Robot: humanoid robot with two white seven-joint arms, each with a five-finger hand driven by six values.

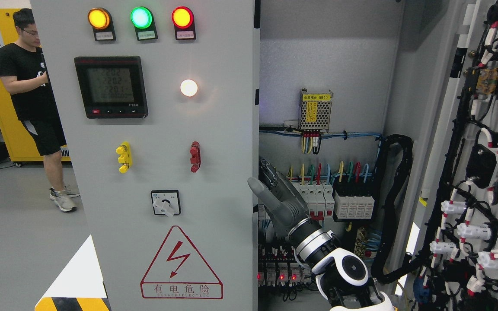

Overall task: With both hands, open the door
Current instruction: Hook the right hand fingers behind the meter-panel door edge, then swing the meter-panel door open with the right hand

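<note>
At the far left a person (33, 99) in a black T-shirt and dark shorts stood on the grey floor (11, 242) in front of a yellow cabinet (2, 86).

Next came the left cabinet door (154, 172), a tall grey panel with its long axis upright, facing the viewer and appearing slightly ajar. Across its top glowed three lamps: amber (99, 18), green (141, 17) and red (182, 17). Below them sat a black digital meter (111, 87) and a lit white lamp (188, 87). Further down were a yellow handle (123, 157), a red handle (195, 156), a rotary switch (165, 203) and a red triangular lightning warning label (181, 264).

Just right of that door's free edge, the right robot hand (277, 196) reached up from the lower right on a black and white forearm. Its grey fingers (260, 186) were extended and close together, pointing up and to the left, near the door's edge; I could not tell whether they touched it. They held nothing.

Behind the hand lay the cabinet's open interior, with a perforated metal power supply (315, 111) bearing a yellow label, a row of circuit breakers (335, 201) fed by coloured wires, and a black cable conduit (394, 207).

At the far right the right cabinet door (482, 172) stood swung wide open, its inner face showing, covered in black wiring and white connectors.
</note>
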